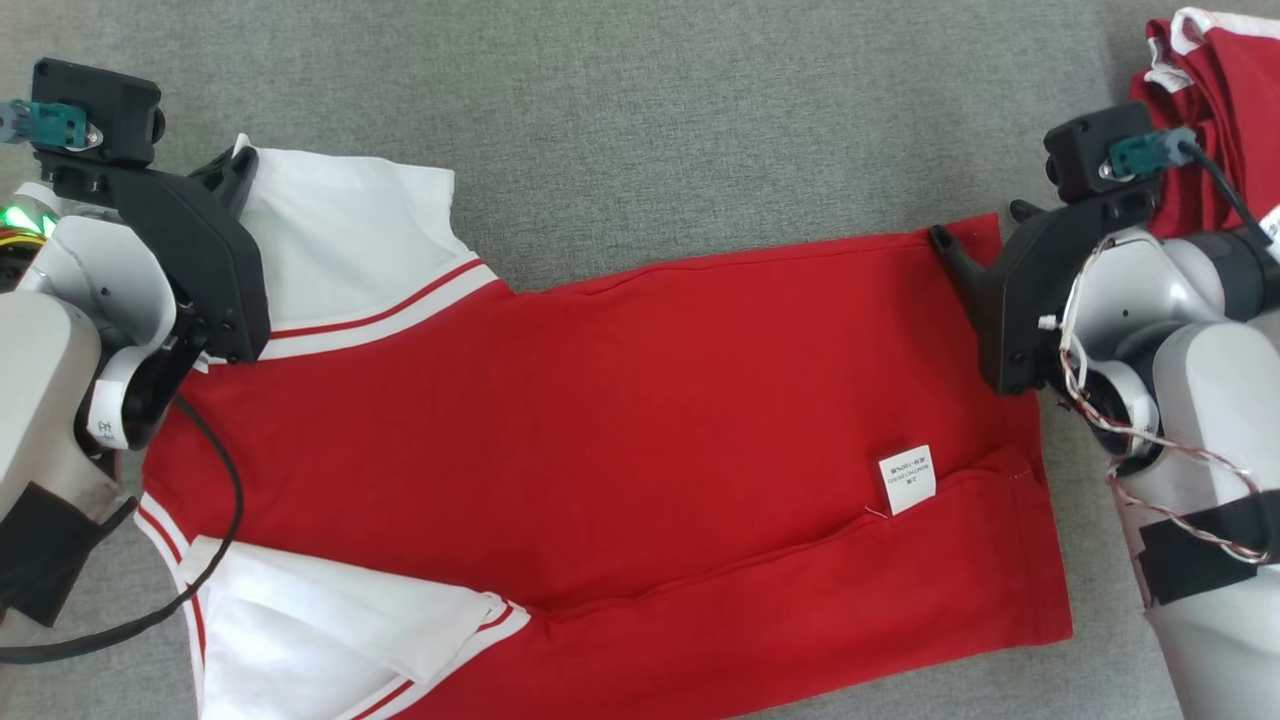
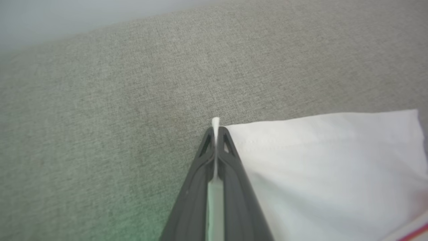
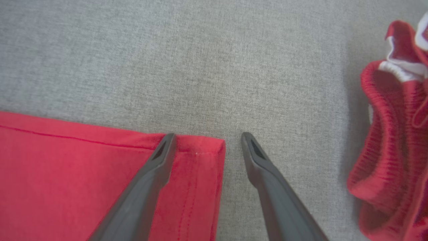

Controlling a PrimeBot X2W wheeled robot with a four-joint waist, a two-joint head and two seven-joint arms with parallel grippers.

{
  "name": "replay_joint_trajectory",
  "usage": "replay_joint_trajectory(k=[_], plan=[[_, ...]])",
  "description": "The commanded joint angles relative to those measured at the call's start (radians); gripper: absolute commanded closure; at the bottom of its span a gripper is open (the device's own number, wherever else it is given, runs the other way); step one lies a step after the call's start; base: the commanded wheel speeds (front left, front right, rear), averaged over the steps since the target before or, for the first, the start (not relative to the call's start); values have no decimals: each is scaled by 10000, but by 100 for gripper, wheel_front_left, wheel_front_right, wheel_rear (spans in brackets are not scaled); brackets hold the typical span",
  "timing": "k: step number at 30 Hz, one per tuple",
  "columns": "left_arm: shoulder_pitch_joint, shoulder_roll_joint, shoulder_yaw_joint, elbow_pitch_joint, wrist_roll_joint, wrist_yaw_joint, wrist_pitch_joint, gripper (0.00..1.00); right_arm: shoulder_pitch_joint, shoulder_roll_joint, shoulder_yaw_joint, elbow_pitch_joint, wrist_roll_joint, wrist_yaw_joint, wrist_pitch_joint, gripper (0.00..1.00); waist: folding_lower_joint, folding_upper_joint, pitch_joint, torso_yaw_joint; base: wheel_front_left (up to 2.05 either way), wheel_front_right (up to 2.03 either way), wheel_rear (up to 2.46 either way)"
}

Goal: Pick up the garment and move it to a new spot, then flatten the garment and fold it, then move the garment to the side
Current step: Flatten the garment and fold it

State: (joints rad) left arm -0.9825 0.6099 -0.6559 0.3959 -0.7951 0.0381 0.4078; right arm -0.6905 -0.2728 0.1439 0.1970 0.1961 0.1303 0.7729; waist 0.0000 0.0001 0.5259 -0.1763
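Shirt (image 1: 620, 400), red with white sleeves, lies spread nearly flat on the grey woven surface (image 1: 700, 120), so the flattening looks about done. The left gripper (image 2: 215, 129) has its jaws pressed together, pinching the far white sleeve (image 2: 317, 160). The right gripper (image 3: 208, 135) has its jaws spread astride the hem corner (image 3: 200, 147), gripping nothing. Folding and moving it aside remain. A crumpled red garment (image 3: 384, 150) sits nearby.

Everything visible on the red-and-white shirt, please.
The shirt has a red cloth body, white sleeves with red stripe trim, and a white label near the hem. It lies spread sideways on grey fabric, sleeves toward the robot's left, with a fold along the near edge. The left gripper is shut on the far sleeve's edge; the open right gripper straddles the hem's far corner.
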Motion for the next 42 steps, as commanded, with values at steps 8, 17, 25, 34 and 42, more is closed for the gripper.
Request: replay_joint_trajectory(k=[8, 17, 25, 34, 42], plan=[[85, 20, -67, 42, -67, 25, -11, 100, -200, -374, -115, -353, 73, 4, -142, 0, 0, -1, 4, 98, 0, 0, 0], [4, 41, -49, 214, -162, -85, -68, 100, 678, -1047, -182, -1761, 274, 4, 855, 0, 0, -1, -158, 28, 0, 0, 0], [-148, 5, -70, 258, -119, -77, -131, 100, 732, -1288, 54, -1907, 228, 4, 907, 0, 0, -1, 92, 107, 0, 0, 0], [-176, -148, -135, 464, -158, -144, -290, 100, 134, -1663, 837, -1126, 168, 4, 818, 0, 0, -1, 183, 255, 0, 0, 0], [-252, -272, -97, 678, -321, -244, -445, 100, 65, -1894, 1330, -462, 687, 4, 726, 100, 0, -1, 170, 347, 0, 0, 0]])
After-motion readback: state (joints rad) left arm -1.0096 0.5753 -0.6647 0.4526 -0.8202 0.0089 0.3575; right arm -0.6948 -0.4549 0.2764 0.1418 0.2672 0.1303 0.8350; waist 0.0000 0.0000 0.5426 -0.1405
